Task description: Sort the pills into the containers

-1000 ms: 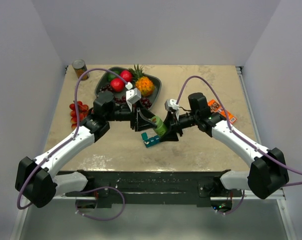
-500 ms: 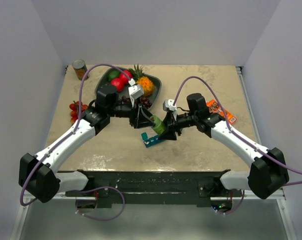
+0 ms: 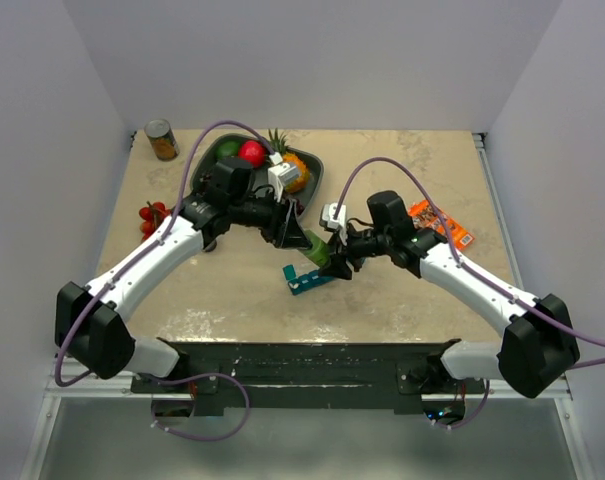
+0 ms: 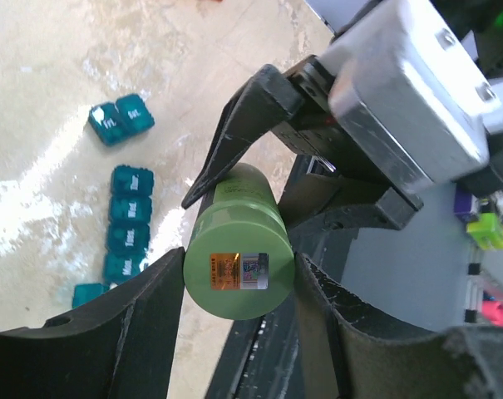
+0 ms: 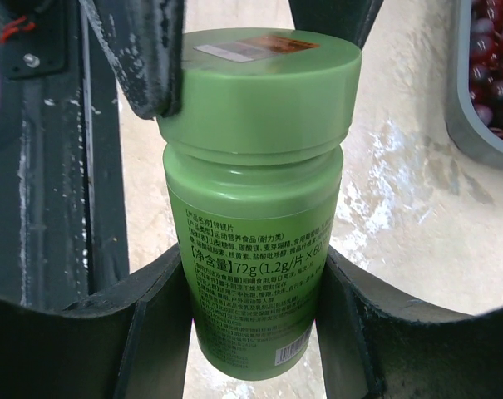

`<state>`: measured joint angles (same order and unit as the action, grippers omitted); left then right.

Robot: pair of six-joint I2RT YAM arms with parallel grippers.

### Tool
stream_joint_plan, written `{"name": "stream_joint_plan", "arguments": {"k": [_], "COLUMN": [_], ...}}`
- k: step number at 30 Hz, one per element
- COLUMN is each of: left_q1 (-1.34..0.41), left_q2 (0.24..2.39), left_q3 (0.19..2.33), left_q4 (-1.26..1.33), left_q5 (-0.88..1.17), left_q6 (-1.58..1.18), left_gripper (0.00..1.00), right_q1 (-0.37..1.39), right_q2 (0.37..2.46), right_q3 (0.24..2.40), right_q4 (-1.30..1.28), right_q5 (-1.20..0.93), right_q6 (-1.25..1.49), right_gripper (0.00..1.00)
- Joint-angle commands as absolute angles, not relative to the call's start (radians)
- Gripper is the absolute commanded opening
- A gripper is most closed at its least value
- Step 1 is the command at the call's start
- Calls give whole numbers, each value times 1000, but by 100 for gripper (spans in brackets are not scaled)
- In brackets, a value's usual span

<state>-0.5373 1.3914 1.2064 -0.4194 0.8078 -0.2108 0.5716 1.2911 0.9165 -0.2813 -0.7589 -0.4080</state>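
A green round bottle (image 3: 319, 251) with a green cap is held in the air between both grippers, above the teal containers (image 3: 307, 278). My right gripper (image 3: 334, 262) is shut on the bottle's body (image 5: 255, 249). My left gripper (image 3: 300, 238) is shut on its cap (image 4: 239, 274), with fingers (image 4: 143, 332) on both sides. In the right wrist view the left gripper's fingers (image 5: 143, 58) press the cap (image 5: 259, 83). The teal containers lie on the table as a strip (image 4: 128, 233) and a separate pair (image 4: 120, 122). No pills show.
A dark grey fruit tray (image 3: 315, 172) with fruit stands at the back behind the left gripper; its edge with dark grapes shows in the right wrist view (image 5: 484, 83). A can (image 3: 162, 140) stands back left, red fruit (image 3: 152, 215) at the left, an orange packet (image 3: 437, 220) at the right.
The left arm has swung back and to the right, and its gripper has stayed at the bottle's cap. The bottle and right gripper have moved slightly down.
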Motion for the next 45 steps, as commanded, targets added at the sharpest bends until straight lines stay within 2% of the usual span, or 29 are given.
{"name": "stream_joint_plan", "arguments": {"k": [1, 10, 15, 19, 22, 34, 37, 38, 39, 41, 45], "left_q1": [-546, -546, -557, -558, -560, -578, -574, -571, -568, -563, -525], "left_q2": [1420, 1457, 1494, 1463, 1428, 1305, 1285, 1285, 1292, 1295, 1286], "left_q3": [1243, 1265, 1266, 1215, 1163, 1043, 1026, 1028, 1044, 1074, 1092], "left_q4": [-518, -568, -598, -519, -448, -439, -387, -379, -377, -379, -362], "left_q5": [744, 649, 680, 724, 770, 937, 887, 871, 855, 819, 796], "left_q6": [-342, -489, -514, -503, -456, 168, 193, 177, 166, 118, 45], "left_gripper": [0, 0, 0, 0, 0, 1, 21, 34, 40, 51, 63], "right_q1": [589, 594, 595, 594, 584, 583, 584, 583, 583, 578, 574], "right_q2": [1256, 1255, 1256, 1262, 1272, 1307, 1315, 1313, 1313, 1309, 1305], "right_q3": [989, 986, 985, 983, 982, 956, 942, 939, 939, 940, 943], "right_q4": [-210, -201, -198, -180, -170, -94, -45, -40, -43, -48, -64], "right_q5": [-726, -660, -670, -754, -872, -1202, -1253, -1255, -1252, -1249, -1238], "right_q6": [-451, -449, -449, -408, -379, -290, -244, -239, -242, -247, -267], "right_gripper": [0, 0, 0, 0, 0, 0, 0, 0, 0, 0, 0]}}
